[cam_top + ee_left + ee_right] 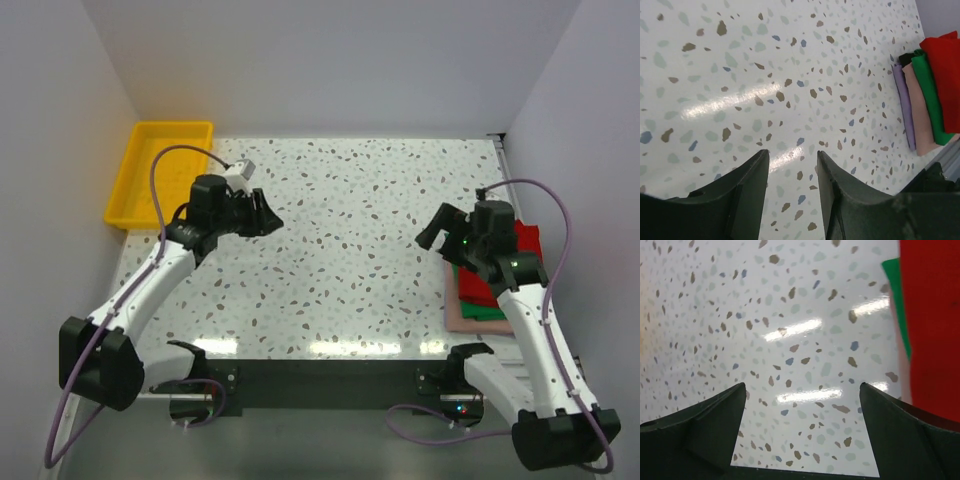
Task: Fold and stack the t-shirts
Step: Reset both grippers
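Likely a robotics lab, white-walled enclosure, speckled tabletop, cabled arms bolted down

A white table flecked with brown, grey and blue fills the middle of the scene, with bright streaks of lamp glare across its glossy top. A rigid yellow tray sits at its far left corner, close against the left wall. Plain pale walls close in the table on the left, far and right sides.
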### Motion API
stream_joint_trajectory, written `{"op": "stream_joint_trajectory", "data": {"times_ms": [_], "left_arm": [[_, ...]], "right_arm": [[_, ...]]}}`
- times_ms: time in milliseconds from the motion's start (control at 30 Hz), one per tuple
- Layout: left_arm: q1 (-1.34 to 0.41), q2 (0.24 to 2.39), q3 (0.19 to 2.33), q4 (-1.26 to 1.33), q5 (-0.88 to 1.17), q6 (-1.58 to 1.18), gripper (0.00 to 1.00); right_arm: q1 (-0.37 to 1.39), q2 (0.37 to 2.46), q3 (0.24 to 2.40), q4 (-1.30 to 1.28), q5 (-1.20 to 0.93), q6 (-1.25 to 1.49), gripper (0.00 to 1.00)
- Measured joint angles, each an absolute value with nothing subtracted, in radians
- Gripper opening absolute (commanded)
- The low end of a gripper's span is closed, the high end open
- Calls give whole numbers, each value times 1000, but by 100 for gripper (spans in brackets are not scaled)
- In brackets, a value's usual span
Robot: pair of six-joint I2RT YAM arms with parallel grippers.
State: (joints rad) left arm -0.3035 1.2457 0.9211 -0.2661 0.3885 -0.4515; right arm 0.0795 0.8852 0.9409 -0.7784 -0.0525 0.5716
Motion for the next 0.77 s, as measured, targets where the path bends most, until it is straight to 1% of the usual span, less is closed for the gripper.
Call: {"op": "stream_joint_trajectory", "data": {"times_ms": [133,267,467,767], "left_arm": [[-303,1128,922,-309,276,-407,49],[-303,1026,904,-326,186,-376,51],[-303,953,854,-368,102,-345,53],[-303,921,839,-388,64,-327,54]], "right_arm": [[247,939,926,-675,-42,565,99],[338,979,872,-563,-36,555,99],[358,979,817,-495,7,517,99],[358,965,809,-474,64,489,99]]}}
